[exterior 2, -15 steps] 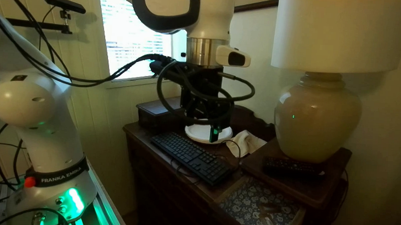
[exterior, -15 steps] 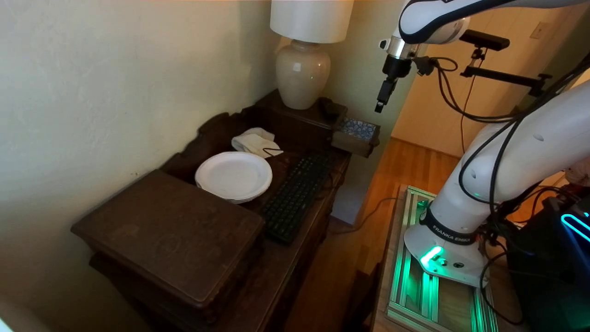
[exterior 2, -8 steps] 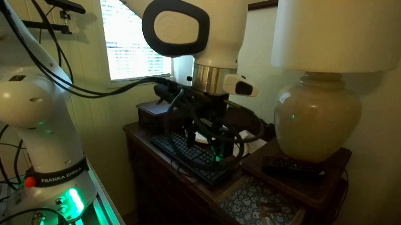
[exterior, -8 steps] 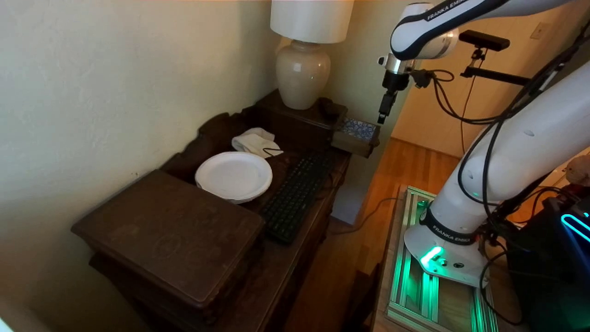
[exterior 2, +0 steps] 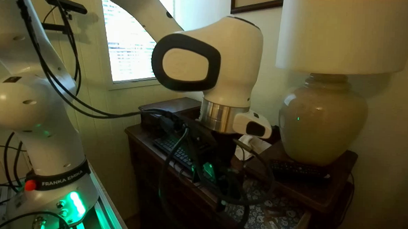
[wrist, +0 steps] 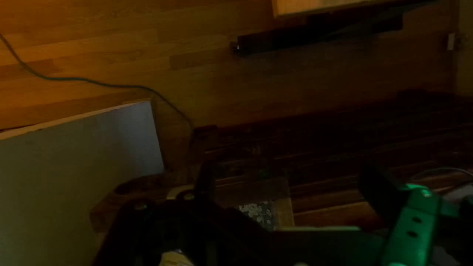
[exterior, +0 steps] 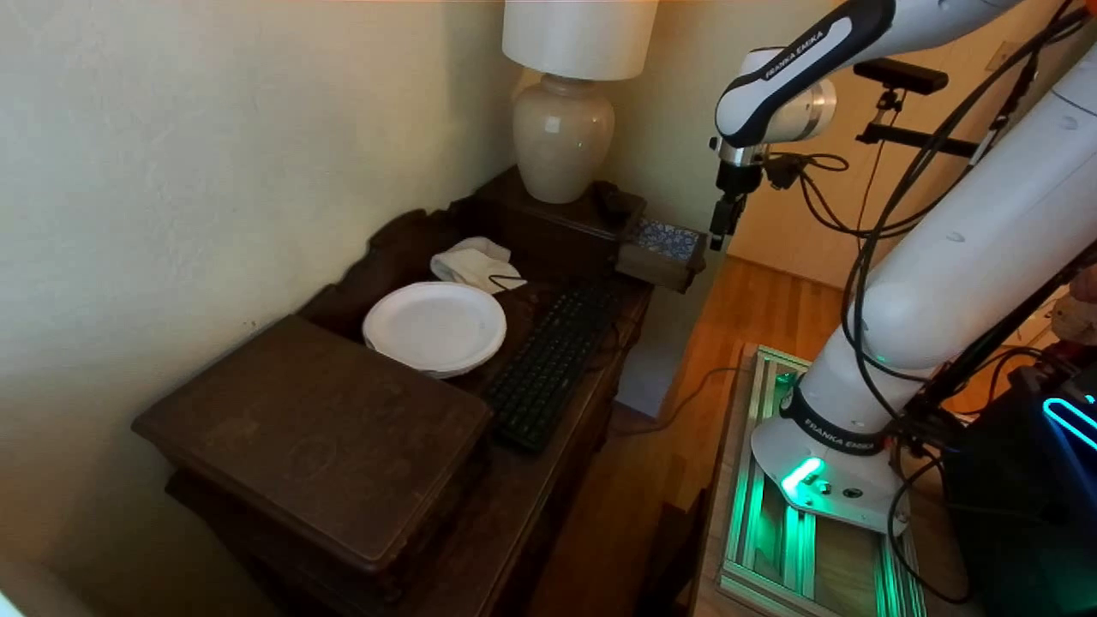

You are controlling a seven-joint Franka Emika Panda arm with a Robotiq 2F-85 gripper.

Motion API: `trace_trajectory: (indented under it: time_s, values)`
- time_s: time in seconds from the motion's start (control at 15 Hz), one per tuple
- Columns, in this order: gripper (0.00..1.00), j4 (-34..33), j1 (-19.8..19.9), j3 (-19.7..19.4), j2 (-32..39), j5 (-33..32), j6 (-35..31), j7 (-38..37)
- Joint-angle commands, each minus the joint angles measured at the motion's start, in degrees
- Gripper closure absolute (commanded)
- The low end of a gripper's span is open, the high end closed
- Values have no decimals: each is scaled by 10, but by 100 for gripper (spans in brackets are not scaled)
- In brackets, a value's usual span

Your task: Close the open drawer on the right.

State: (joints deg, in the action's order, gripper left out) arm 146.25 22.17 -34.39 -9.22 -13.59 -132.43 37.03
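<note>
FRANKA EMIKA, in capitals, can be read on the dark band [exterior: 840, 434] round the foot of the arm [exterior: 926, 308] in both exterior views; an exterior view shows the same name along an upper link [exterior: 793, 73]. Key legends on the black keyboard [exterior: 548, 368] and marks on the remote [exterior 2: 299, 169] near the lamp [exterior: 563, 137] are too small or too dim to read. The drawer [exterior: 649, 264] stands pulled out below the raised platform [exterior 2: 324, 193] under the lamp, at the end of the dresser [exterior: 488, 514]; white flowers pattern its grey-blue lining. The gripper [wrist: 286, 170] hangs near the drawer's front end, its 2 jaws spread wide apart with nothing held between them; whether it touches the drawer cannot be told. The keyboard lies beside a white plate [exterior: 435, 328], and a pale cloth [exterior: 471, 261] rests just beside the plate.
</note>
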Motion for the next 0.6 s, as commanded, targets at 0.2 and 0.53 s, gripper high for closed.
trace_trajectory:
  time_s: [0.2,0.53]
  values:
    - [41,-18,18,3,101,42,-102,74]
    - [77,-12,30,29,144,152,-196,156]
